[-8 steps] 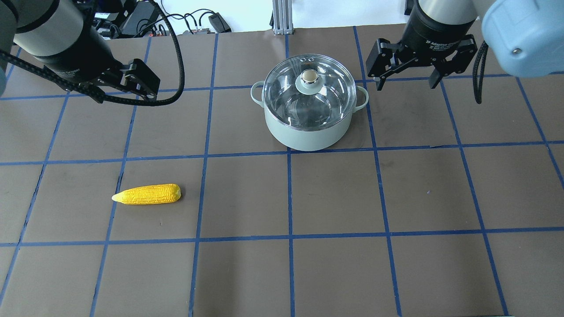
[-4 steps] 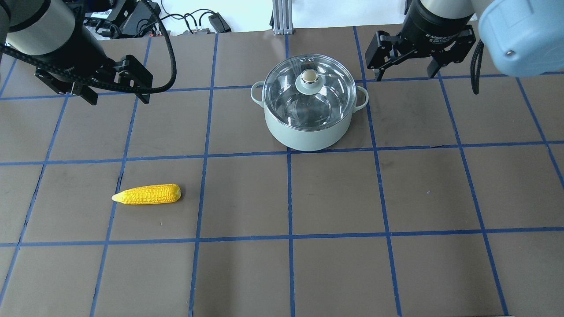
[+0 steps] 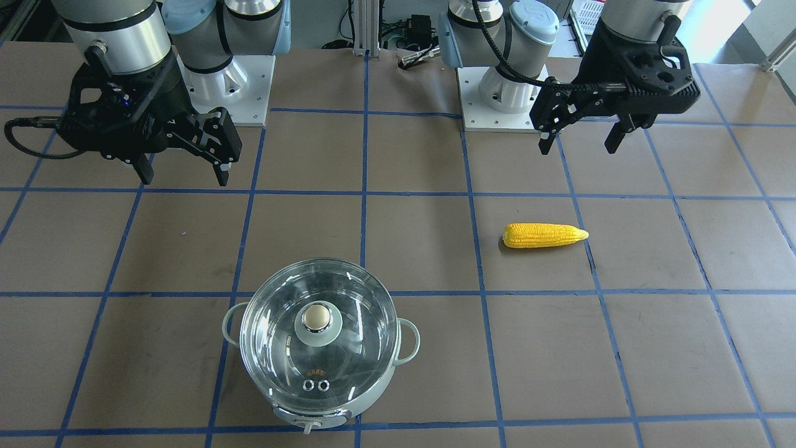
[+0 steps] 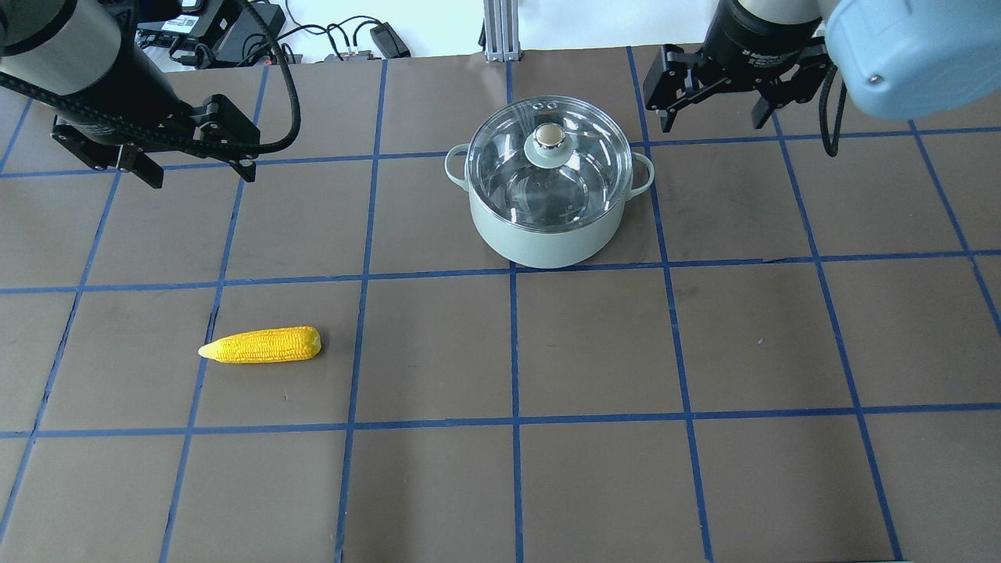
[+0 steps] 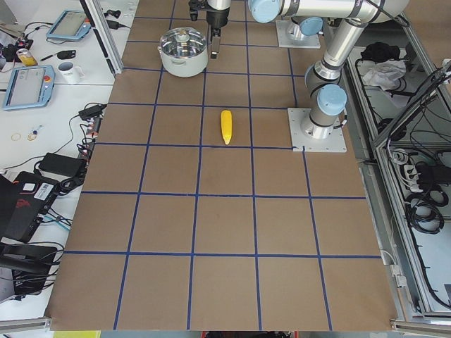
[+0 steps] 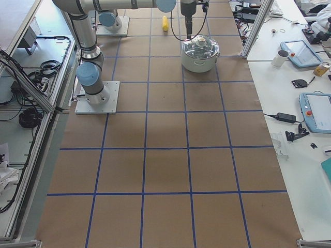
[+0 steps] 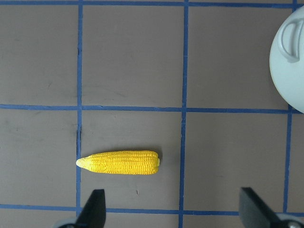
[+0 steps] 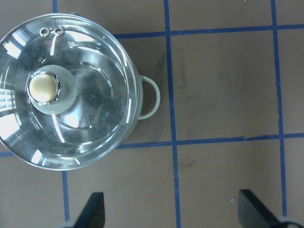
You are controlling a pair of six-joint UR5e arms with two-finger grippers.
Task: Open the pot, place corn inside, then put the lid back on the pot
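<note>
The pale mint-green pot (image 4: 547, 246) stands on the table at the far middle, closed by the clear glass lid (image 4: 583, 172) with its beige-topped knob. The yellow corn (image 4: 262, 345) lies on its side to the near left, well apart from the pot. My left gripper (image 4: 197, 173) is open and empty, hovering beyond the corn; its wrist view shows the corn (image 7: 118, 162) just ahead of the fingers and the pot (image 7: 289, 71) at the right edge. My right gripper (image 4: 713, 119) is open and empty, just right of the pot; its wrist view shows the lid (image 8: 90, 109).
The brown table is marked with a blue tape grid. The arms' base plates (image 3: 230, 87) sit on the robot's side. Cables (image 4: 352, 39) and a metal post (image 4: 496, 31) lie at the far edge. A side bench with tablets and a mug (image 6: 282, 57) stands beyond the pot.
In the overhead view both open grippers have shifted slightly left, the right one also up. The left one has turned so that both fingers show. Pot, lid and corn have not moved.
</note>
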